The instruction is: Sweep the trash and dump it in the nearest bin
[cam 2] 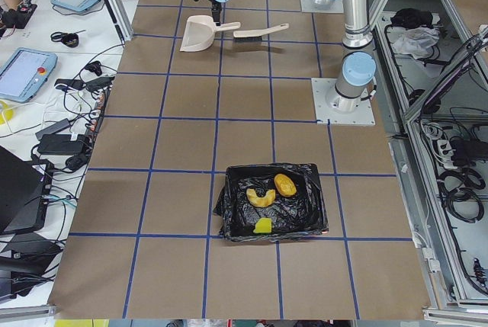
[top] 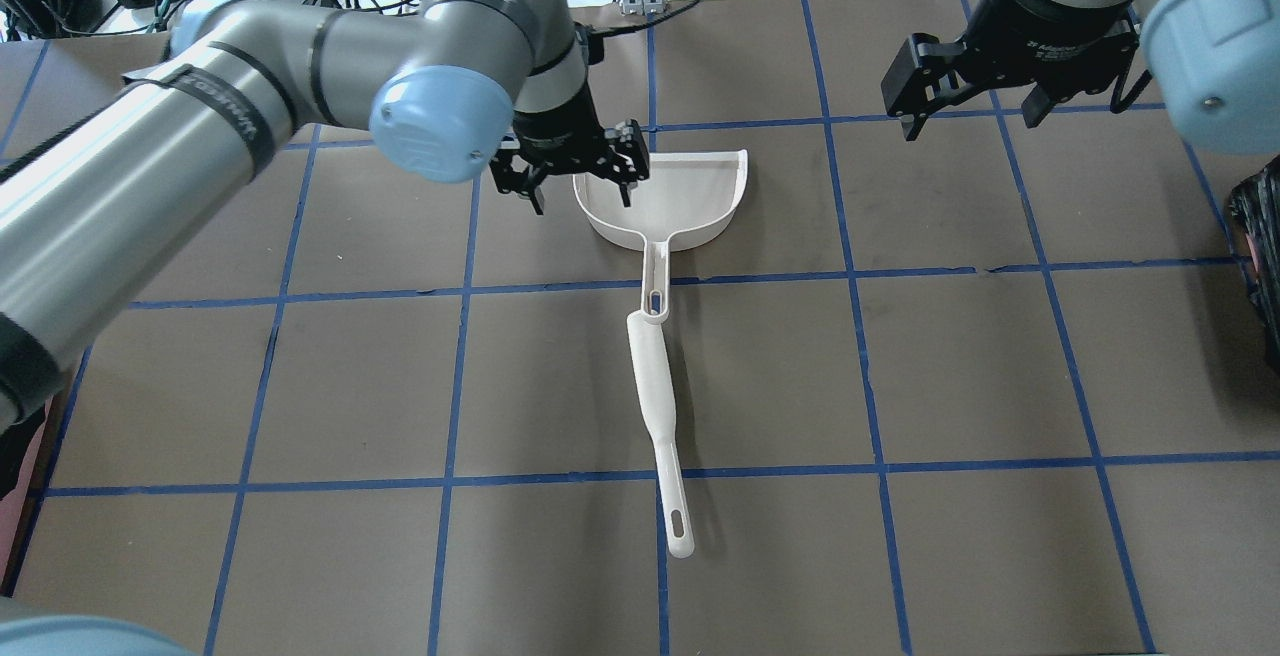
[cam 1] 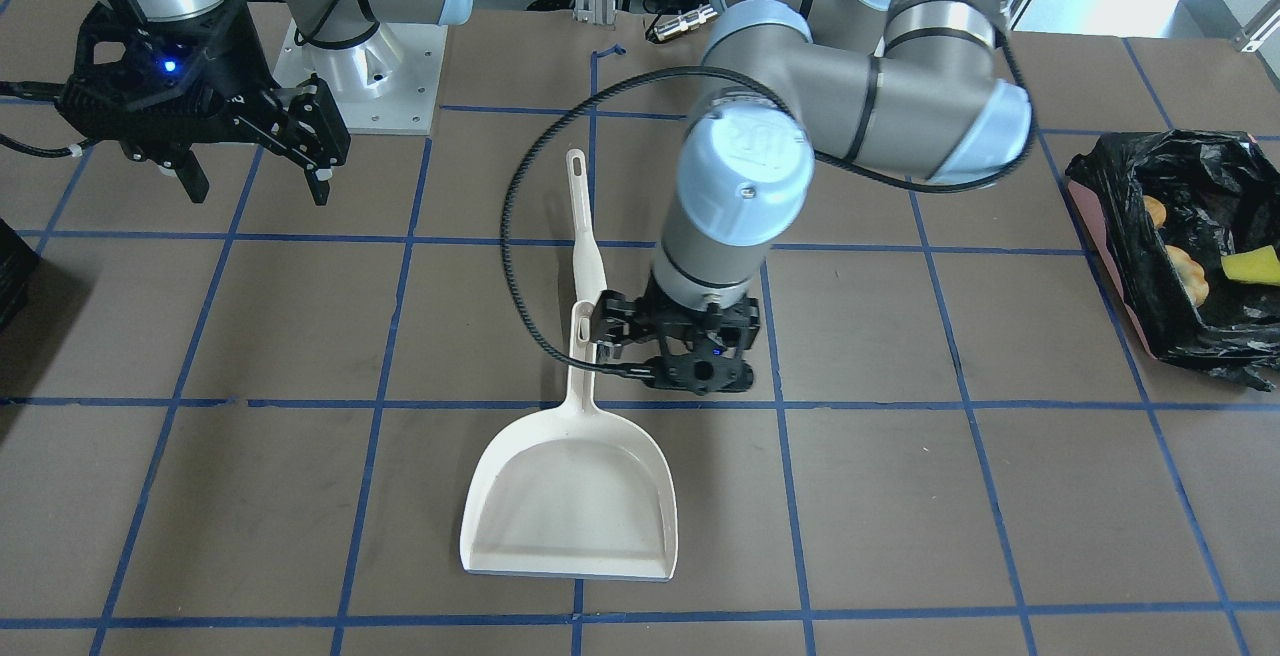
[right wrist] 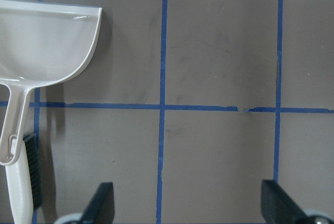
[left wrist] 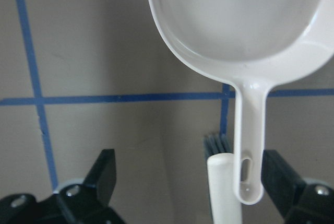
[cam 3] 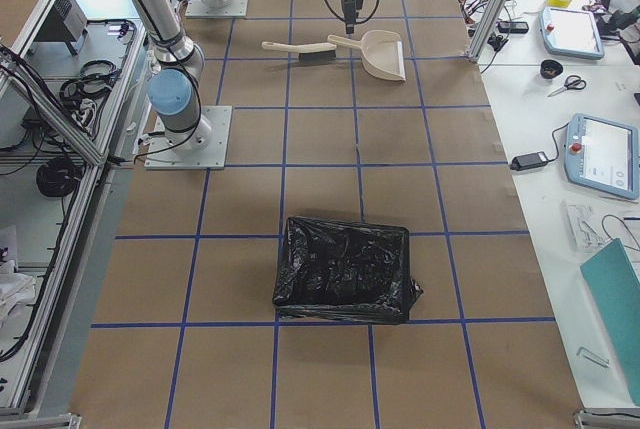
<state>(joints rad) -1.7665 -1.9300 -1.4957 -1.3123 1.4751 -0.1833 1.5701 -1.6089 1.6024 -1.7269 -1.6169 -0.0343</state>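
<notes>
The bin, pinkish-sided with a black bag, stands at the table's end on my left. All three scraps lie in it: the golden-brown lump, the orange peel piece and the yellow wedge. The wedge also shows in the front view. My left gripper is open and empty, low over the white dustpan, whose handle lies below its fingers. My right gripper is open and empty, raised at the back right.
A white brush lies on the table, its tip meeting the dustpan handle. A second black-lined bin stands at the table's end on my right; no scraps show in it. Blue tape lines grid the brown table.
</notes>
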